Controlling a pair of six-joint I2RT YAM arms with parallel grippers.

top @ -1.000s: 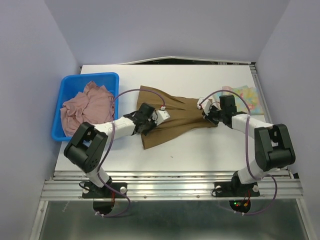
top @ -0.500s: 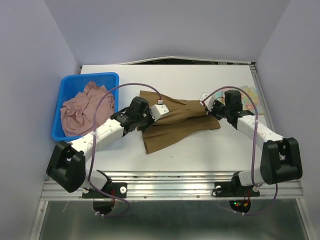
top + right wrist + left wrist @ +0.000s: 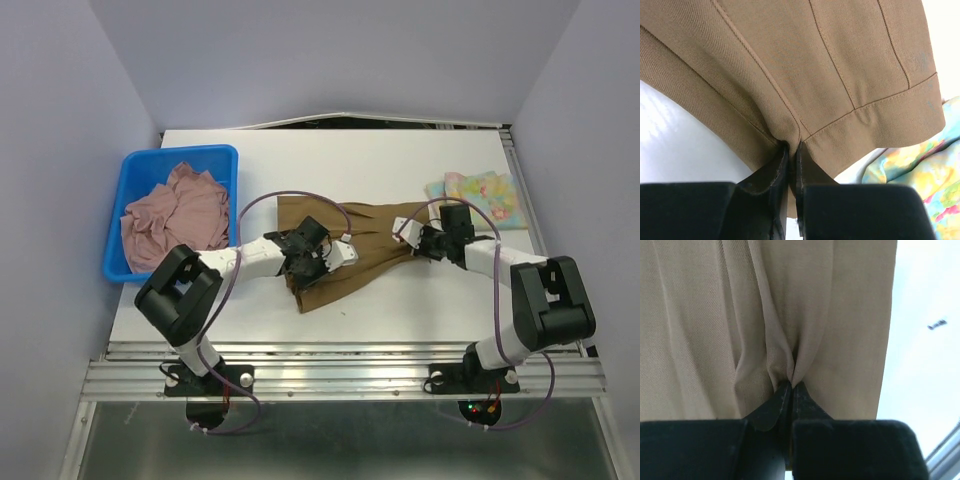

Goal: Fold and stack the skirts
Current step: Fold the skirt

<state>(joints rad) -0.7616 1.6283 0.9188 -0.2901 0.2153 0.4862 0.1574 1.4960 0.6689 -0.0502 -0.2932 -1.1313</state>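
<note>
The brown pleated skirt [image 3: 370,225] lies across the middle of the table, doubled over on itself. My left gripper [image 3: 318,268] is at its near left part, shut on a pinched ridge of the brown cloth [image 3: 790,340]. At the skirt's right end my right gripper [image 3: 418,245] is shut on the stitched edge band [image 3: 840,75]. The pastel flowered skirt [image 3: 482,190] lies flat at the right, just beyond the brown one, and shows in the right wrist view [image 3: 920,175]. The dusty pink skirt [image 3: 175,215] is crumpled in the bin.
A blue plastic bin [image 3: 180,153] stands at the table's left edge. Bare white table [image 3: 400,160] stretches behind the skirts. The near table edge with metal rails [image 3: 340,365] runs in front of the arms.
Both grippers brought the brown skirt's cloth a little toward the near side, and the skirt still lies doubled. The left gripper ended further right and nearer.
</note>
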